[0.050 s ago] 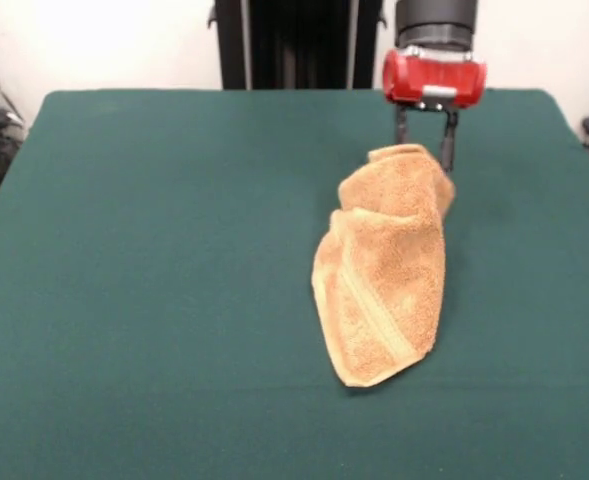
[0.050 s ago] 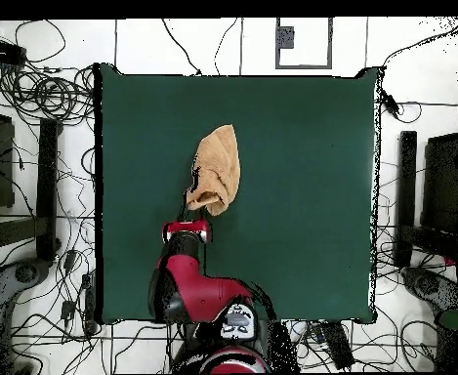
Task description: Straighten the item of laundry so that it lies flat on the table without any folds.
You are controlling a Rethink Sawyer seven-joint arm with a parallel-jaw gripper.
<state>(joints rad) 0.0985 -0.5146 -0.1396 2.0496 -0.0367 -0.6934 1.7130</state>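
Item: 1 orange-tan terry towel (image 1: 389, 265), bunched, folded lengthwise, right of centre on dark green felt table (image 1: 154, 250). Red-and-black gripper (image 1: 425, 137) wide, straddling towel's far end. Risk: pinching doubled layers, dragging folds instead of opening them.

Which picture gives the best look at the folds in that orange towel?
The front view. There the towel fills only a small part of the picture, but its creases, woven stripe and lifted far end by the hand show clearly. The overhead view gives only its bunched outline on the table.
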